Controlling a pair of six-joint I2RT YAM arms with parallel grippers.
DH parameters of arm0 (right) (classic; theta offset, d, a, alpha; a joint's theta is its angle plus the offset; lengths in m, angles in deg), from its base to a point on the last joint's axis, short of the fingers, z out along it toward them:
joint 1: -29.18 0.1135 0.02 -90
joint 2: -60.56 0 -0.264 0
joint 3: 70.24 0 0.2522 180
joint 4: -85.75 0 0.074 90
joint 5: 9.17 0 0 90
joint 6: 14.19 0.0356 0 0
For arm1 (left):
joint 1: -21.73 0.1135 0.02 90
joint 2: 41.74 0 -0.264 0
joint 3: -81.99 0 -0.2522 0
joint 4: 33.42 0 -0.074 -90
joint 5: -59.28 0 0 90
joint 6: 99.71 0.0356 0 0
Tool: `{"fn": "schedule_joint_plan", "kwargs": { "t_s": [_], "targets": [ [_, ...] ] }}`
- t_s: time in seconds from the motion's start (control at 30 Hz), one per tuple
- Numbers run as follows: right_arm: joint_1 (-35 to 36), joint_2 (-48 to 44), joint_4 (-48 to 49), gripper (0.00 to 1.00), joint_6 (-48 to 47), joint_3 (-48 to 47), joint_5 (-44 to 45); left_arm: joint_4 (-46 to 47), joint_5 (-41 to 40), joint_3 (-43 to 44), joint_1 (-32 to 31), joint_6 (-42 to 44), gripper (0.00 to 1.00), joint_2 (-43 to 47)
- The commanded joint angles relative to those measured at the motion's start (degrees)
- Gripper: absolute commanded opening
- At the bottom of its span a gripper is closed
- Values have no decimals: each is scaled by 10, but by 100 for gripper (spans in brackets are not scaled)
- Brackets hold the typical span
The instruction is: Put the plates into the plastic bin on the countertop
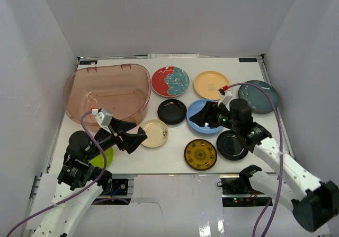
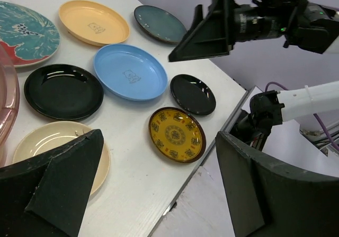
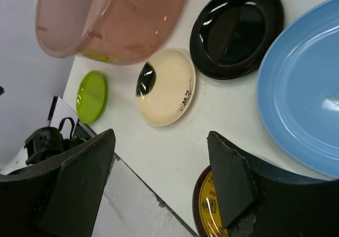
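My left hand [image 1: 131, 137] and right hand [image 1: 203, 118] hang spread, empty; small round glossy plates [image 1: 170, 81] lie flat, mostly right of the translucent reddish plastic bin [image 1: 74, 86]; probably rigid, slick, chippable, so I'd pinch a rim

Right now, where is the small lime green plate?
In the top view, the lime green plate sits near-left on the table, partly under the left arm, in front of the translucent reddish-brown plastic bin.
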Motion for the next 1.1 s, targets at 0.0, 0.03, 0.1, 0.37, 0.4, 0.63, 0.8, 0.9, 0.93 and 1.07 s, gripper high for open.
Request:
{"fn": "schedule_joint_plan", "kwargs": {
  "t_s": [0.0, 0.03, 0.1, 0.37, 0.4, 0.63, 0.8, 0.9, 0.93, 1.07],
  "targets": [
    [50, 74, 103, 77, -4, -45, 109, 10, 19, -1, 1, 5, 98, 8],
    [54, 92, 119, 77, 0, -49, 112, 10, 18, -1, 1, 5, 98, 10],
    [56, 144, 156, 77, 7, -60, 121, 9, 16, -3, 3, 4, 98, 10],
    [59, 309, 185, 61, 0, -161, 227, 9, 7, -7, 7, -2, 98, 21],
    [59, 322, 187, 60, 1, -169, 237, 9, 3, -7, 7, -4, 98, 21],
    [56, 467, 177, 55, 33, -253, 320, 9, -10, -9, 7, -12, 98, 19],
    [51, 526, 166, 59, 96, -282, 362, 7, -21, -10, 7, -16, 98, 21],
    [37, 565, 183, 60, 141, -292, 341, 7, -24, -10, 7, -17, 98, 18],
    [33, 586, 184, 60, 170, -296, 338, 6, -24, -10, 7, -17, 98, 16],
    [22, 627, 219, 60, 223, -303, 325, 6, -24, -10, 6, -17, 98, 12]
  ]
}}
